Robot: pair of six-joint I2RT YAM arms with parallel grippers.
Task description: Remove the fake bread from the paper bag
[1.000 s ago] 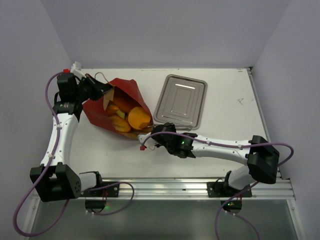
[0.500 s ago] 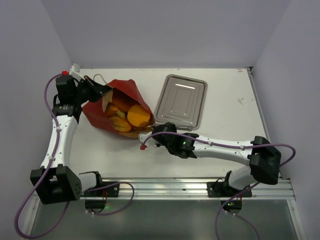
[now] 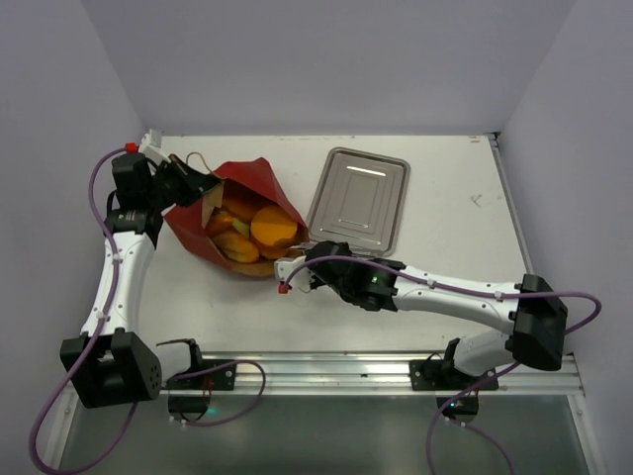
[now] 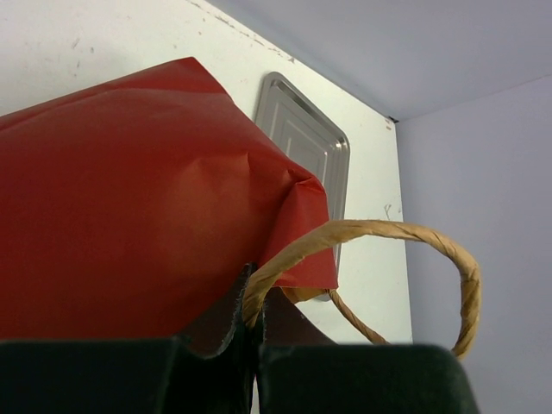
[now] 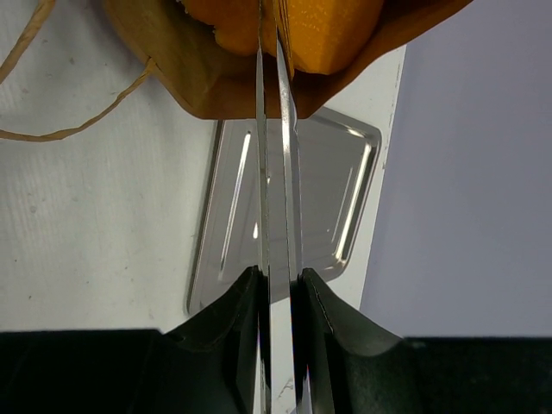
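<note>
Bread (image 3: 272,228) still fills bag (image 3: 252,176); we hold its rear raised in left pincer (image 3: 203,183), right pincer (image 3: 297,267) clamping its lip, so tipping begins.

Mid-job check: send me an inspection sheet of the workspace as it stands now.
Surface: white table, faint scuffs.
Job's things: paper bag lying tilted, mouth open; fake bread inside it, none on the table.
Clutter: metal tray beside the bag.
Grippers: left gripper shut on the bag's paper edge; right gripper shut on the bag's rim.
Cables: purple cables along both arms, off the bag.
Surroundings: plain lilac walls; nothing else seen.
</note>
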